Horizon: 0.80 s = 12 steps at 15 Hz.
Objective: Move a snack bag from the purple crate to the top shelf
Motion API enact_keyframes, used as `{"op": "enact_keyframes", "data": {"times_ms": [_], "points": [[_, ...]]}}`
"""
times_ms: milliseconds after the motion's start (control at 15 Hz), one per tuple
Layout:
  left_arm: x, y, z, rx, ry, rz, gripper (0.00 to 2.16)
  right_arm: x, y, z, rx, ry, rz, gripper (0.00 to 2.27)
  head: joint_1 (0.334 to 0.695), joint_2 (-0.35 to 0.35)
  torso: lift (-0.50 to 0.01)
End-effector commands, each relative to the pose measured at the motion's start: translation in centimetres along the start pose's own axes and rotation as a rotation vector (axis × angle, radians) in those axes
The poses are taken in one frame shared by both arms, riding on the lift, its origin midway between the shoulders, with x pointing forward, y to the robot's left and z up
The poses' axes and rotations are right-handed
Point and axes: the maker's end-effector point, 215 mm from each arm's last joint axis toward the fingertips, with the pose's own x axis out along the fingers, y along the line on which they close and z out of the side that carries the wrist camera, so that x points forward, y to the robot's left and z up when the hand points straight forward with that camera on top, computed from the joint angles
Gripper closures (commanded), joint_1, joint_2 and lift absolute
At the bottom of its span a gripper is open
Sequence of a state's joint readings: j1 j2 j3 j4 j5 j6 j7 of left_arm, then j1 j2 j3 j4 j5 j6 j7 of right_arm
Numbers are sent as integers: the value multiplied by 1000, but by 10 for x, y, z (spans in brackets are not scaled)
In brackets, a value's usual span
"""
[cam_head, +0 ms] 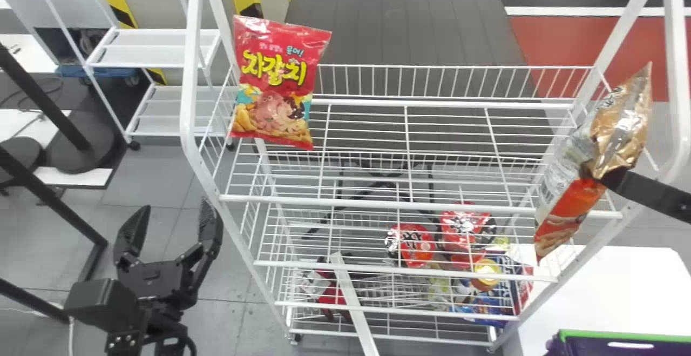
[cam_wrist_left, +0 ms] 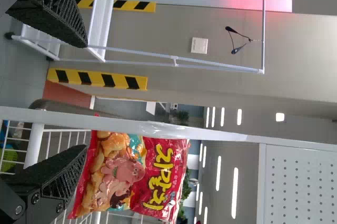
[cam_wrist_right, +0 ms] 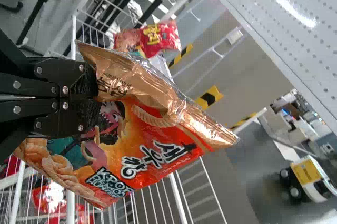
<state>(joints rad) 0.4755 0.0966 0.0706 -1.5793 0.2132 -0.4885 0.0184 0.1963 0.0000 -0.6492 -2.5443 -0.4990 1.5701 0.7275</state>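
A white wire rack (cam_head: 378, 202) dominates the scene as I work it from a distance, its tiers running down toward the floor. To its right is a white bench (cam_head: 621, 291), with the purple crate (cam_head: 588, 347), edged in green, at the near side. My left hand (cam_head: 174, 209) hangs outside the rack's left end, fingers spread wide, nothing between them. My right hand (cam_head: 621, 182), in from the right, is closed on an orange-and-gold snack bag (cam_head: 572, 205), gripping it by one side, fingers pressed to the wrapper. That bag is tilted at the right end of the top shelf; whether it touches the wire, I cannot tell. At the opposite end of the same shelf, a red snack bag (cam_head: 275, 80) stands upright, front toward my head camera. On a lower tier, two round red packs (cam_head: 413, 245) sit side by side, toward the right.
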Motion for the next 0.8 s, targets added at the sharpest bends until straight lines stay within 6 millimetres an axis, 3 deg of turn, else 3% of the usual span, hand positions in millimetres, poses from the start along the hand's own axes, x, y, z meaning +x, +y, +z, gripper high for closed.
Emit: {"op": "enact_keyframes", "data": {"times_ms": [0,400,733], "points": [[0,0,0,0,1,0,144,25,21,-16,-2,54,47,2081,695,104,0],[0,0,-1,0,2,0,144,86,63,-87,3,238,78,2081,695,229,0],[0,2,-3,3,6,2,144,107,91,-107,-32,295,93,2081,695,324,0]]}}
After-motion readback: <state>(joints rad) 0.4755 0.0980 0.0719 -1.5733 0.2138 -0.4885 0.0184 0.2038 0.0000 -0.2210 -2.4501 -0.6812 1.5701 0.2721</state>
